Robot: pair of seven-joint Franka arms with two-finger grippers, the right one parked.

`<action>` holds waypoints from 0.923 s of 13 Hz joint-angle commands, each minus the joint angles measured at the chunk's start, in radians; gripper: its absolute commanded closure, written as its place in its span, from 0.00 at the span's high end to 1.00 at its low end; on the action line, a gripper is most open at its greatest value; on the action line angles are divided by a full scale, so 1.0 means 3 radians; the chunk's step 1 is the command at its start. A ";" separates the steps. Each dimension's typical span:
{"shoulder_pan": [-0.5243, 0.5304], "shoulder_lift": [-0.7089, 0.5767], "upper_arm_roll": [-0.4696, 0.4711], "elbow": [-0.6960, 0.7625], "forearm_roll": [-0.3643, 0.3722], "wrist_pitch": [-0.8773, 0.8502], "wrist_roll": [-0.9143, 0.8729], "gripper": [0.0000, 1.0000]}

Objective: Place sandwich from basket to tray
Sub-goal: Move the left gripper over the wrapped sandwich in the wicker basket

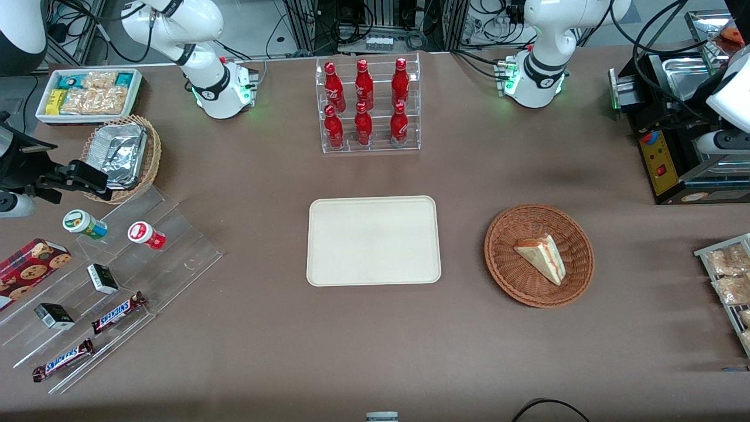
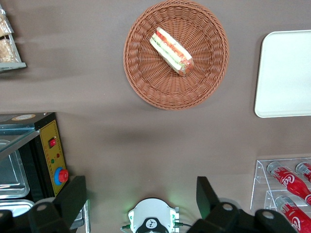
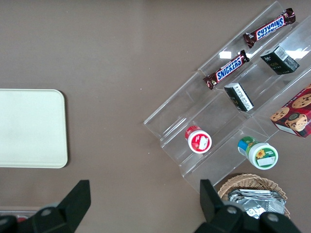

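Front cam: sandwich is sitting in the basket, tray lying beside it; a black claw showing at the left edge. Left wrist cam: claw is hanging wide open high above the table, sandwich lying well clear of it.

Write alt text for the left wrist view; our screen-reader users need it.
A sandwich lies in a round wicker basket on a brown table, the empty cream tray beside it. The open gripper hangs high above the table, holding nothing.

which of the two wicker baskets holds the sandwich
The reddish-brown round wicker basket, with the triangular white-bread sandwich in it; the tan basket holds foil containers. The gripper is open, high above.
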 commanded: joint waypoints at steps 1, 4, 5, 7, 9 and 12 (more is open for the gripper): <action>0.0004 -0.0047 0.0008 -0.0019 0.0014 -0.0012 0.0074 1.00; -0.0001 0.0167 -0.0003 -0.0034 0.0070 0.0074 0.0018 1.00; -0.0006 0.0274 -0.0008 -0.0039 0.0141 0.0171 -0.0063 1.00; 0.0004 0.0489 -0.0003 -0.0126 0.0147 0.0456 -0.0268 1.00; 0.0030 0.0612 0.0013 -0.0299 0.0121 0.0819 -0.0548 1.00; -0.0011 0.0923 0.0008 -0.0494 0.0152 0.1357 -0.1360 1.00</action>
